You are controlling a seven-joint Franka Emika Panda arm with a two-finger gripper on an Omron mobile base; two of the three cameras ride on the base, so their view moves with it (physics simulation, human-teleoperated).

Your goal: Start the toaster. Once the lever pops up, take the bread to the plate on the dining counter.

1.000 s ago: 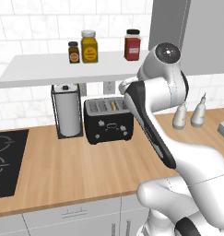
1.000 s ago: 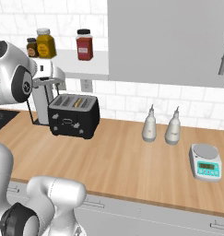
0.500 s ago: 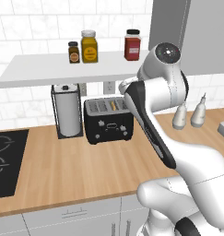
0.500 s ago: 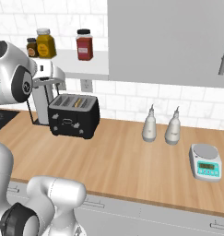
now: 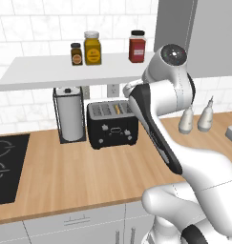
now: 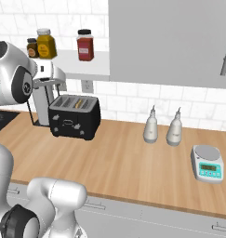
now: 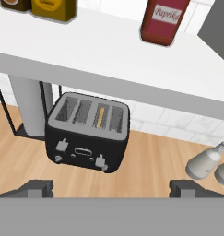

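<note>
end effector (image 7: 111, 188): spread wide, empty, above the surface | toaster (image 7: 88, 132): on wood surface (image 7: 150, 161) under shelf (image 7: 109, 50) | bread (image 7: 101, 117): in third slot

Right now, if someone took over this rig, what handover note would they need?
Pincer: open, empty, hanging in the air in front of the toaster, touching nothing.
Toaster: on the wood counter beside the paper towel roll.
Bread: sitting in one of the toaster's slots, third from the left in the hand view.
Done: lever pressed down.
Left: wait for the pop, carry the bread to the plate.
</note>
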